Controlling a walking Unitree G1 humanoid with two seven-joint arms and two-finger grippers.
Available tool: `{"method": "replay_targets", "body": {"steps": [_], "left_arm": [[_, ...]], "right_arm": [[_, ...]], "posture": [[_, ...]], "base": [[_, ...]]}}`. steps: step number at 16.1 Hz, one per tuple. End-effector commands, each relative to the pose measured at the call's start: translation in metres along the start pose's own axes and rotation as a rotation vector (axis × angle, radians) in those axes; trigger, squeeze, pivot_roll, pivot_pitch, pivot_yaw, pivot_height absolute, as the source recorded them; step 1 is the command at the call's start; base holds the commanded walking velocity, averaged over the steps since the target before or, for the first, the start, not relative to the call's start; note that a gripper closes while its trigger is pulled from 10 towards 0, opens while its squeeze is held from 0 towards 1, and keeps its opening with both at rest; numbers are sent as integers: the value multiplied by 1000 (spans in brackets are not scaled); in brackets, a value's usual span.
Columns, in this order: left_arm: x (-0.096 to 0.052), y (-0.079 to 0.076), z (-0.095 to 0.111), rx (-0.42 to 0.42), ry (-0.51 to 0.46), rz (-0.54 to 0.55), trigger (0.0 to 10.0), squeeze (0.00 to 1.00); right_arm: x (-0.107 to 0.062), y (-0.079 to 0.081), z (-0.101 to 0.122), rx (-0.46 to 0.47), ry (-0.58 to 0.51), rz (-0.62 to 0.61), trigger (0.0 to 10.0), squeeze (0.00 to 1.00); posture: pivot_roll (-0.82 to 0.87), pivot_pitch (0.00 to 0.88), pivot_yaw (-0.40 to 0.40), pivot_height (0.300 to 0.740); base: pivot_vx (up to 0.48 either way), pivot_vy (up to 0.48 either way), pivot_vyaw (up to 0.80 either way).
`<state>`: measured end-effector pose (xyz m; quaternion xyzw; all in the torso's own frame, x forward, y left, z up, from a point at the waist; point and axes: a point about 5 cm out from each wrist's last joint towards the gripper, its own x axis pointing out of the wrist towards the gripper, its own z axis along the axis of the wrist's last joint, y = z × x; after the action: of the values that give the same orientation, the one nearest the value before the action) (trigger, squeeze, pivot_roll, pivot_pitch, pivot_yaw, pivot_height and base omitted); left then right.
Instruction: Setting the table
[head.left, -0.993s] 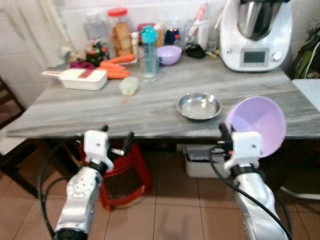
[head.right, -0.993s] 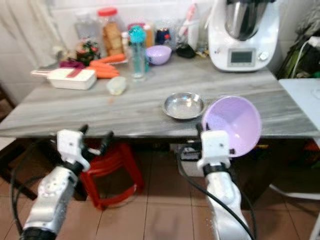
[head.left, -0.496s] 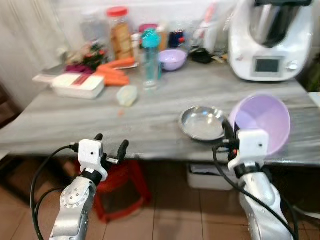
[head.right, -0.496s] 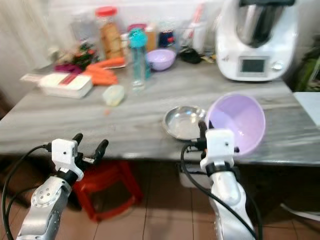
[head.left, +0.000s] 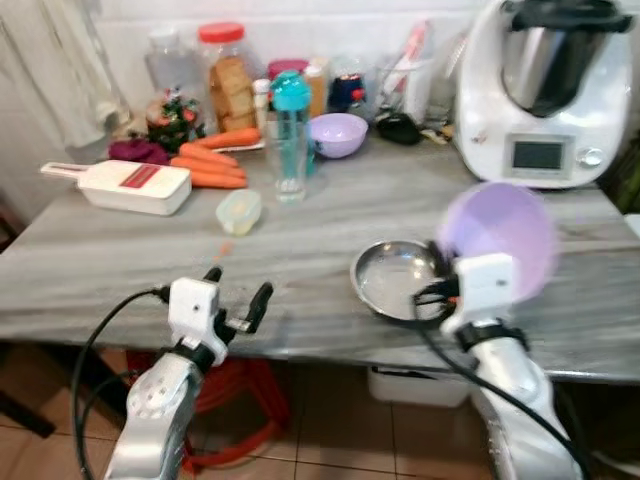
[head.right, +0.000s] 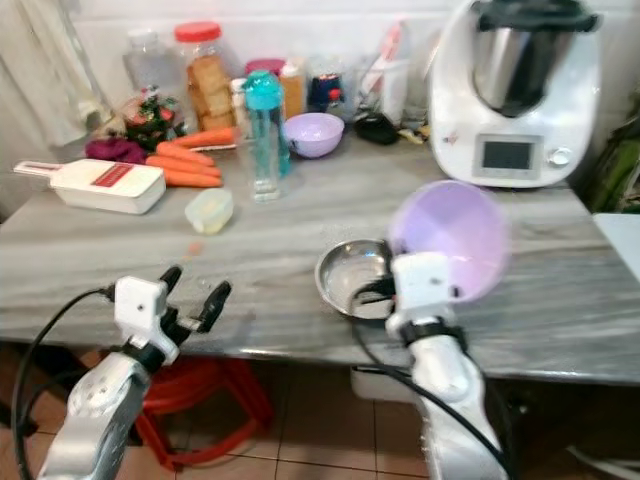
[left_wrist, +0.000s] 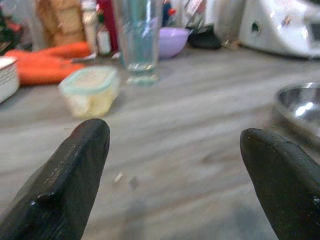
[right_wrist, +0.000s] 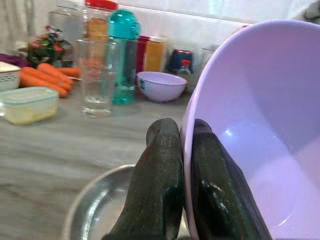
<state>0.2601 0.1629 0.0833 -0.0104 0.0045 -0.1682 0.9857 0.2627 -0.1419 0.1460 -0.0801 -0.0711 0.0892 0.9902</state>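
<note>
Lilac plastic bowl (head.left: 497, 240) pinched by its rim in the right gripper (right_wrist: 186, 175), tipped on edge over the table (head.left: 120, 270) just right of the steel dish (head.left: 393, 277), left gripper (head.left: 232, 300) spread wide, empty, well off left.

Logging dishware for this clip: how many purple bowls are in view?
2. One purple bowl is held by its rim in the right gripper, above the table's near edge. The other purple bowl sits at the back beside the teal bottle.
</note>
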Motion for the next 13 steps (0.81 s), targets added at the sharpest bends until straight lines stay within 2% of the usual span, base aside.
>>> {"method": "replay_targets", "body": {"steps": [1, 3, 5, 7, 10, 13], "left_arm": [[-2, -3, 6, 51, -15, -47, 10000, 0], [-8, -6, 6, 89, -15, -120, 10000, 0], [-12, -7, 6, 92, -8, -153, 10000, 0], [-17, -5, 6, 116, -5, -156, 10000, 0], [-20, -5, 6, 113, -8, -159, 10000, 0], [-23, -11, 8, 117, -5, -216, 10000, 0]], "right_arm": [[4, -1, 2, -3, 1, 21, 10000, 0], [10, 3, 3, -1, 3, 68, 10000, 0], [14, 7, 4, -1, 6, 111, 10000, 0], [22, 25, 3, 8, 46, 295, 10000, 0], [32, 33, 5, 2, 41, 411, 10000, 0], [57, 38, 5, -10, 60, 517, 10000, 0]], "posture": [[-78, 0, 49, 740], [-70, 0, 42, 740], [-65, 0, 41, 740], [-62, 0, 41, 740], [-46, 0, 46, 740], [-33, 0, 49, 740]], "base": [[0, 0, 0], [0, 0, 0], [0, 0, 0], [0, 0, 0], [0, 0, 0], [0, 0, 0]]}}
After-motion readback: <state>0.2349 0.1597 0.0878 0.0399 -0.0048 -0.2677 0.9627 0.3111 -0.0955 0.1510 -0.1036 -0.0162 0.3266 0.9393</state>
